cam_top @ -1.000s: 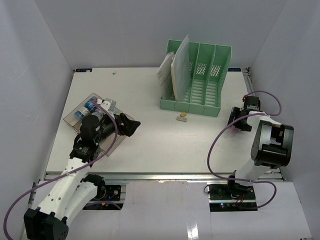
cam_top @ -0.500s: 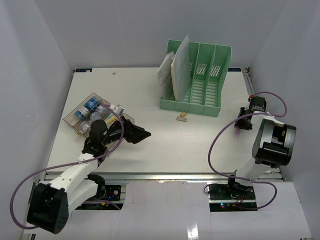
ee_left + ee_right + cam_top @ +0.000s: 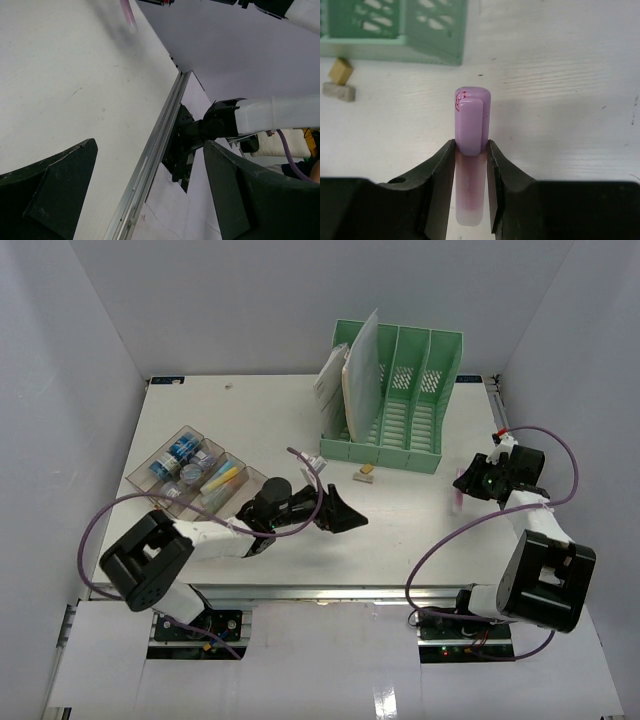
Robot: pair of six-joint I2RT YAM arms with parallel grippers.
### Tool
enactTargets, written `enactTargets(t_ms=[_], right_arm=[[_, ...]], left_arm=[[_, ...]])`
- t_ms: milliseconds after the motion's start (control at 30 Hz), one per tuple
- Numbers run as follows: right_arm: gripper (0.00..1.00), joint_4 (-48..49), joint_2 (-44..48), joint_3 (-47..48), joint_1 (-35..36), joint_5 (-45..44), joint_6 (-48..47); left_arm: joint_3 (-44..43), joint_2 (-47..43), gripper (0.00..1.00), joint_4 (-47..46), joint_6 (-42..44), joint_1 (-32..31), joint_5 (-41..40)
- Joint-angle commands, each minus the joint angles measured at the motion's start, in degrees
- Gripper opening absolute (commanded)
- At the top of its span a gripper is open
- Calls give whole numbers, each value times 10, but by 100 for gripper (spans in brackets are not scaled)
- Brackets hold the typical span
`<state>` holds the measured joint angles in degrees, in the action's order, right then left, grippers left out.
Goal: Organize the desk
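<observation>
The white desk (image 3: 420, 515) carries everything. My right gripper (image 3: 466, 483) is shut on a purple highlighter (image 3: 471, 125), held above the desk right of the green file rack (image 3: 395, 400); the highlighter also shows in the top view (image 3: 459, 486) and blurred in the left wrist view (image 3: 127, 17). My left gripper (image 3: 345, 512) is open and empty, well above the desk's middle; the desk's metal rail (image 3: 155, 150) shows between its fingers in the left wrist view.
A clear compartment tray (image 3: 195, 480) with tape rolls and highlighters lies at the left. The green rack holds papers (image 3: 350, 375) in its left slots. Two small erasers (image 3: 366, 472) lie in front of the rack, also in the right wrist view (image 3: 339, 80).
</observation>
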<state>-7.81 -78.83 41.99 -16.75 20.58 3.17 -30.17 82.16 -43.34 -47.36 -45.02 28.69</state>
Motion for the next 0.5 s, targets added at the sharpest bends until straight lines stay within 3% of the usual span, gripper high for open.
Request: enactTargets(t_ms=[0,300,467], right_arm=[[9,43,89,-34,3,121,-7],[8,91,178,-50,30,218,44],[8,112,186,-55,36,244,71]], left_arm=[[-97,86,98,-35,30,-39,-56],[-283,246,98,29,80,-93,-99],[-345,288,92,60,91,-109,-116]])
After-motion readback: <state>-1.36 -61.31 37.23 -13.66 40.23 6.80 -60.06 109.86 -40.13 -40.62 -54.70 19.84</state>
